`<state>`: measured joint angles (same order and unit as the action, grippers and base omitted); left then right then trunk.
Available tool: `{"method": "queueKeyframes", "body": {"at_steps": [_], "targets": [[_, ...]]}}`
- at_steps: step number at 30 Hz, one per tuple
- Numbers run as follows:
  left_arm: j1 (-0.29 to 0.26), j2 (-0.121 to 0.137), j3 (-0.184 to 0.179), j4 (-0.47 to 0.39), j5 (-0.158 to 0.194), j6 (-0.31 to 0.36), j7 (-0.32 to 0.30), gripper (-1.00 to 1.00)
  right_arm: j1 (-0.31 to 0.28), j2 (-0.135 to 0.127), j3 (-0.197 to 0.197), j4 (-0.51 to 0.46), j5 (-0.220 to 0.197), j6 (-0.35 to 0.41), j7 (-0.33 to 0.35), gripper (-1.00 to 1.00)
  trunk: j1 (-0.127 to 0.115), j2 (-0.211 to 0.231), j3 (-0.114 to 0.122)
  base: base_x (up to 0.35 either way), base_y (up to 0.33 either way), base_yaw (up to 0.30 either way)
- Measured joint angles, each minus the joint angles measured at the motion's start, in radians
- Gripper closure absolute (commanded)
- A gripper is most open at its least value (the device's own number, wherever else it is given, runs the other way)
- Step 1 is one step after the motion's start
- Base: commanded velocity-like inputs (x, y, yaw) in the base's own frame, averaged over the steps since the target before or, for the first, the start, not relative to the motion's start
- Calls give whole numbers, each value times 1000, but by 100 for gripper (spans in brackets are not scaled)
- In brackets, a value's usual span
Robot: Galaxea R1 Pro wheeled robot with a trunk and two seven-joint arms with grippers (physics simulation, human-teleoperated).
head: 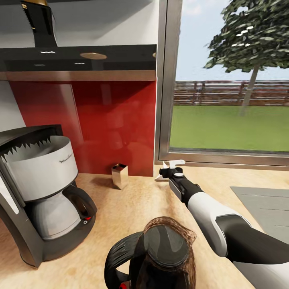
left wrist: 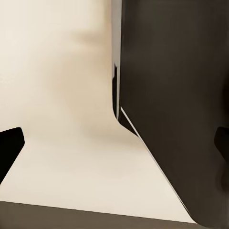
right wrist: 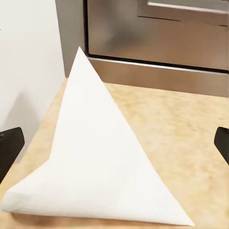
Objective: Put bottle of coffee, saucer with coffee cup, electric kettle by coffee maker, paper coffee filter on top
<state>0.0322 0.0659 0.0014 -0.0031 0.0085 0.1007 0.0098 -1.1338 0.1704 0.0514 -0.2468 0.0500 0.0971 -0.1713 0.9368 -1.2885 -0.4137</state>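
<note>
The paper coffee filter, a white folded cone, lies on the light-wood countertop by the window frame. My right gripper is open around it, one dark fingertip on each side; in the head view this gripper is at the back of the counter with white paper showing beside it. The coffee maker stands at the left. The electric kettle stands at the front middle. The dark bottle of coffee is on the black shelf. My left gripper is open, close to a dark grey panel.
A small shiny metal box stands against the red backsplash between the coffee maker and my right arm. A grey sink lies at the right. The window frame rises just behind the filter.
</note>
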Motion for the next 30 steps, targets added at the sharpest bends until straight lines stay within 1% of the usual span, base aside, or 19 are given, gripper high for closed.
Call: {"method": "queueKeyframes", "body": {"at_steps": [4,15,27,30], "targets": [[0,0,0,1,1,0,-1,-100,1,-2,0,1,0,0,0,-100,0,0,0,0,0,0],[0,-1,0,1,1,0,-2,-100,3,-21,0,28,0,-27,0,-100,0,0,0,0,0,0],[0,0,0,0,1,0,-3,-100,4,-24,0,30,0,-29,0,-100,0,0,0,0,0,0],[0,0,0,0,1,0,-3,-100,4,-40,0,32,0,-29,-1,-100,0,0,0,0,0,0]]}}
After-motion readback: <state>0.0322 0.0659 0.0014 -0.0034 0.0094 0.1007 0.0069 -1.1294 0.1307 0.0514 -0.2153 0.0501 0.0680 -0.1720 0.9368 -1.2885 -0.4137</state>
